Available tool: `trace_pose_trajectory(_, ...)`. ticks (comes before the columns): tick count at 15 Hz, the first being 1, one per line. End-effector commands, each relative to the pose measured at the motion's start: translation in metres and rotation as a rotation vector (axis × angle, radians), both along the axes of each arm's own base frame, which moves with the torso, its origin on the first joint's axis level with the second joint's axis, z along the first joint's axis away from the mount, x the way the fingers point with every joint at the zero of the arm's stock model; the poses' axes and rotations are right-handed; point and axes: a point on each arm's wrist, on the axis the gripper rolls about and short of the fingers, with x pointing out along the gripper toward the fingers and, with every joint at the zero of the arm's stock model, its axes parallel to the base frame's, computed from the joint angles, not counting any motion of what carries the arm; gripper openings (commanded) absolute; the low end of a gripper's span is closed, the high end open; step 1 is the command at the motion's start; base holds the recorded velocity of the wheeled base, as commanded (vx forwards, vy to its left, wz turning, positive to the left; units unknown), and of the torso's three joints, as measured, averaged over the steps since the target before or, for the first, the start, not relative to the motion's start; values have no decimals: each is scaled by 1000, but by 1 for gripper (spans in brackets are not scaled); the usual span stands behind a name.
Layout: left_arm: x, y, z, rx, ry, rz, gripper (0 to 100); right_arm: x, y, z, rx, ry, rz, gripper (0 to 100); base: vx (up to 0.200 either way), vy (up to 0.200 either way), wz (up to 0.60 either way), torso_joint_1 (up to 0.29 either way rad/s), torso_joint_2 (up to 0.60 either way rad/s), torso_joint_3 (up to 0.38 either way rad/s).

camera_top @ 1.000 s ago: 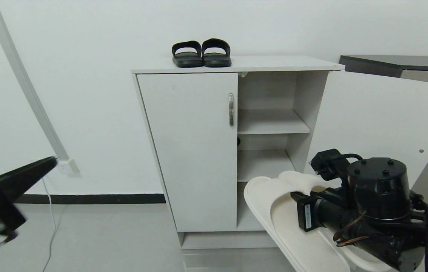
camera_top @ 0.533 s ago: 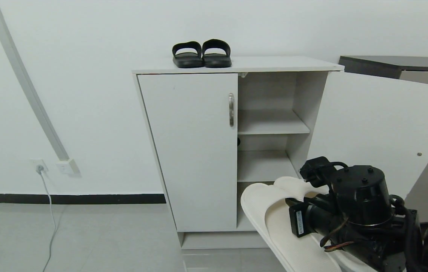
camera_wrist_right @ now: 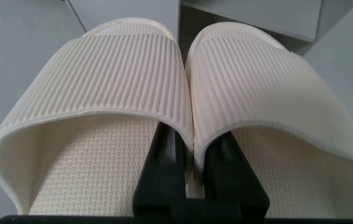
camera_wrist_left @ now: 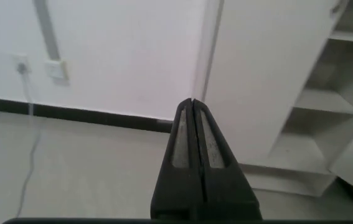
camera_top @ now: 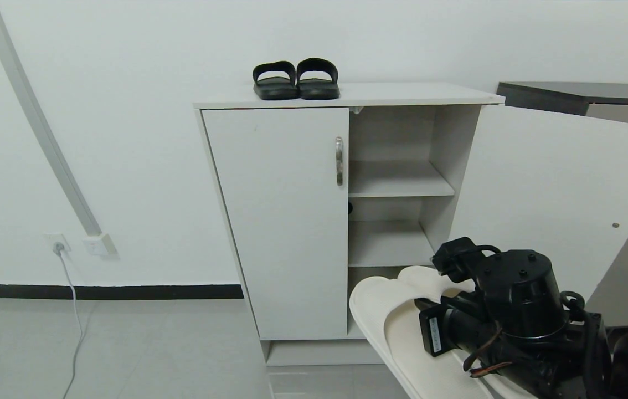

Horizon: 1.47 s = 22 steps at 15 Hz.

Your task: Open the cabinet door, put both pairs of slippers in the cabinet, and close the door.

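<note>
Since the white slippers (camera_top: 397, 327) look light and soft, ribbed foam that gives under a pinch, the right claw (camera_wrist_right: 192, 167) is clamped on their inner side walls pressed together, holding the pair at 5 o'clock before the open cabinet (camera_top: 275, 221). The black slippers (camera_top: 296, 78) sit on the cabinet top at 12 o'clock, probably best taken the same way; the left claw (camera_wrist_left: 192, 124) is closed on nothing. What lies low in the cabinet is hidden behind the white pair.
</note>
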Motion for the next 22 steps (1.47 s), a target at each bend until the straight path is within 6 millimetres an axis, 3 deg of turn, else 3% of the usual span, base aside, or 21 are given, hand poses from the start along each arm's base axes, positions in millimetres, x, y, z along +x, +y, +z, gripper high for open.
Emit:
trace_pose_trajectory(1,-1,-1,-2,-7,-10,-35,0,-1,2,-3,-8,6,4,0,0,0,0,0,0,0)
trace_pose_trajectory(6,-1,-2,-2,-29,-14,-92,0,0,9,-11,-21,1,1,0,0,0,0,0,0,0)
trace_pose_trajectory(8,0,-1,-6,108,22,-27,0,1,12,-17,-24,-12,-6,0,0,0,0,0,0,0)
trace_pose_trajectory(11,0,-3,-7,83,16,-138,0,2,19,-22,-6,-36,-2,0,0,0,0,0,0,0)
trace_pose_trajectory(14,0,-3,-7,75,16,-139,0,6,37,-24,14,-95,-39,0,0,0,0,0,0,0)
trace_pose_trajectory(19,0,-3,-7,74,14,-139,0,40,69,-16,47,-178,-328,0,0,0,0,0,0,0)
trace_pose_trajectory(22,0,-3,-7,74,14,-139,0,54,67,-21,64,-131,-397,0,0,0,0,0,0,0)
